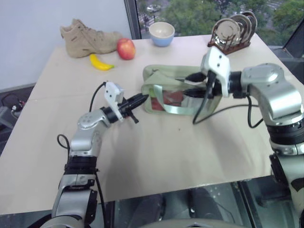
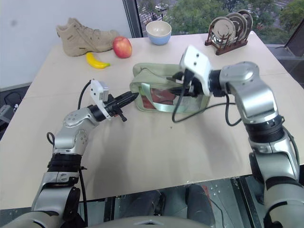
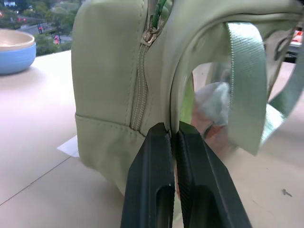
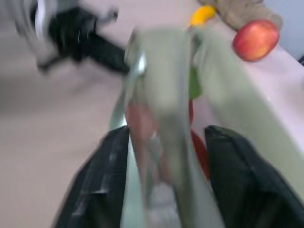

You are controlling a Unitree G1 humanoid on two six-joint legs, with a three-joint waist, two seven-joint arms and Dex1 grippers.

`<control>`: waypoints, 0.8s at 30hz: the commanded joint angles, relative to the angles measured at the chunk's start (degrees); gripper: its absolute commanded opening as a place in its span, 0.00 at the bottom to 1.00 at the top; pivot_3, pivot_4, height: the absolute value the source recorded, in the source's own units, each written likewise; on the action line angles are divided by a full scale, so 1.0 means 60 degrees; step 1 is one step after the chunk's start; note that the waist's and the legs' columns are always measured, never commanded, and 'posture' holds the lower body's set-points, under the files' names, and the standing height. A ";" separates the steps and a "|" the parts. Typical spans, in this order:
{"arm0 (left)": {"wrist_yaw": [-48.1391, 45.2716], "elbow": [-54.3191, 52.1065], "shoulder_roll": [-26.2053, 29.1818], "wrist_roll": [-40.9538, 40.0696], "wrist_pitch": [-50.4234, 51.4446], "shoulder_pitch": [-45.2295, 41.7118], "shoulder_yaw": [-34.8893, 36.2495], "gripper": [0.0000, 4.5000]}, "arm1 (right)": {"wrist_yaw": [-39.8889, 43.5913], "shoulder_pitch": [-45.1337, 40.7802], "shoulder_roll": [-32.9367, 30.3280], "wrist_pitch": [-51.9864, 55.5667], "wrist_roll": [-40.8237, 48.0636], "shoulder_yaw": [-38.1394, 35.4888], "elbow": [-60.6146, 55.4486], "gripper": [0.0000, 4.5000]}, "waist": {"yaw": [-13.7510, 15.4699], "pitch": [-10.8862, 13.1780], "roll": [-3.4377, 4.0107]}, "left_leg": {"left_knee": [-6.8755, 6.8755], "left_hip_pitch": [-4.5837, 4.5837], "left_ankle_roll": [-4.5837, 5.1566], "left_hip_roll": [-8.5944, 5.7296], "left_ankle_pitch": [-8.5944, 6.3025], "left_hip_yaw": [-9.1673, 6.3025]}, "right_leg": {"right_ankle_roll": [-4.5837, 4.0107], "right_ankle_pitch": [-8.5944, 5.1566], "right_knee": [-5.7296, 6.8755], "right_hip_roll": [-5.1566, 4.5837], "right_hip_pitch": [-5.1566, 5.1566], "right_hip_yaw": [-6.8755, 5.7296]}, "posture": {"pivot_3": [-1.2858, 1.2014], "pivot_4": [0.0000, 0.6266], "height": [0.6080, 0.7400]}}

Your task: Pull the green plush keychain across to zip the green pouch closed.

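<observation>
Beige table (image 1: 156,161) by a window: left gripper (image 1: 144,99), fingers pressed together, pinches the end edge of the green pouch (image 1: 164,78) at mid-table. Right gripper (image 1: 194,84), fingers spread, straddles the pouch's opposite end. Apple (image 1: 126,48), banana (image 1: 100,62), boot (image 1: 88,37) and bowl (image 1: 161,33) sit behind.

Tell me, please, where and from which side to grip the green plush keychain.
Grip the green plush keychain close to the zipper slider, coming from above: it sits on top of the green pouch, at the end that the shut left gripper pinches. Little of it shows.
</observation>
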 commanded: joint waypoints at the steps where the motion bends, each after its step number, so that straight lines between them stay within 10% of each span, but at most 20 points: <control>1: -0.0120 -0.0486 0.0039 0.0015 -0.0423 0.0103 0.0102 0.00 | -0.0651 -0.1123 0.0573 0.1727 0.0898 -0.0830 0.0617 0.51 | -0.0007 -0.0001 -0.0001 | -0.0001 0.0000 0.0000 0.0000 0.0000 0.0000 | 0.0000 0.0000 0.0002 0.0000 0.0000 -0.0001 | 0.52 0.24 1.00; 24: 0.0224 -0.1098 -0.0021 0.0122 -0.0860 0.0650 0.0065 0.00 | 0.0000 -0.1769 0.2227 -0.0881 0.0098 0.1401 0.4859 0.51 | -0.0031 -0.0006 -0.0009 | 0.0010 -0.0009 0.0001 -0.0008 0.0000 -0.0007 | 0.0000 0.0000 0.0014 -0.0016 -0.0001 -0.0026 | 0.52 0.24 1.00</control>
